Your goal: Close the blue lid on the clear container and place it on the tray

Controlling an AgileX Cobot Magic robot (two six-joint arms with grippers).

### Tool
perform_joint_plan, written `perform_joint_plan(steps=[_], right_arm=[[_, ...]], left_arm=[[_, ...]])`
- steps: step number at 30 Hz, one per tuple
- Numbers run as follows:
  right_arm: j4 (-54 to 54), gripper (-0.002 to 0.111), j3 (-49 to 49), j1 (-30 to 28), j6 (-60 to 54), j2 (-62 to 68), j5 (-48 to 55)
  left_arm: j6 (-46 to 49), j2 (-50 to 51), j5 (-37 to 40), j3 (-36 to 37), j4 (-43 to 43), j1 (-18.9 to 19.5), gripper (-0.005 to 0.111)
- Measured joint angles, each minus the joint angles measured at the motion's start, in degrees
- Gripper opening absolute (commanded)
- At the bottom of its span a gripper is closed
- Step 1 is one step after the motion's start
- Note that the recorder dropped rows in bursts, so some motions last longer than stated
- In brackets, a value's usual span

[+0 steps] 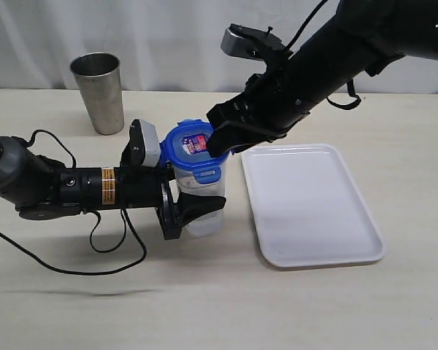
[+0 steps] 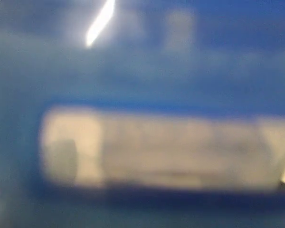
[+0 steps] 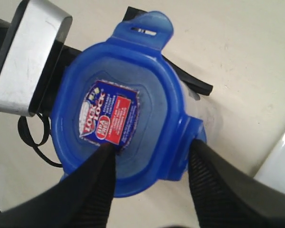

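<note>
The clear container (image 1: 203,222) stands upright on the table just left of the white tray (image 1: 310,204). My left gripper (image 1: 197,211) reaches in from the left and is shut on the container's body. The blue lid (image 1: 190,146) with its red-and-white sticker sits on top of the container; in the right wrist view the blue lid (image 3: 118,109) has one tab sticking out flat. My right gripper (image 3: 152,152) hangs open over the lid, one fingertip on the sticker's edge, the other beside a side tab. The left wrist view is only a blue and beige blur.
A grey steel cup (image 1: 98,91) stands at the back left. The left arm's black cable (image 1: 95,244) loops over the table in front of that arm. A white curtain closes off the back. The tray's corner (image 3: 280,161) shows beside the container.
</note>
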Motion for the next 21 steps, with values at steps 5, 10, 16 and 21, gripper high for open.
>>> perform_joint_plan(steps=[5, 10, 16, 21], right_arm=[[0.1, 0.038, -0.34, 0.22, 0.39, 0.6, -0.34], [3.13, 0.038, -0.46, 0.0, -2.94, 1.65, -0.46], [7.62, 0.038, -0.68, -0.63, -6.21, 3.1, -0.71], [8.35, 0.032, -0.68, -0.63, -6.21, 3.34, -0.71]], left_arm=[[0.12, 0.0, -0.09, 0.0, 0.0, 0.32, 0.0], [-0.34, 0.0, -0.09, 0.12, -0.25, 0.58, 0.0], [-0.6, 0.0, -0.38, 0.54, -1.01, 1.1, 0.0], [-0.6, 0.0, -0.52, 0.54, -0.67, 1.45, 0.0]])
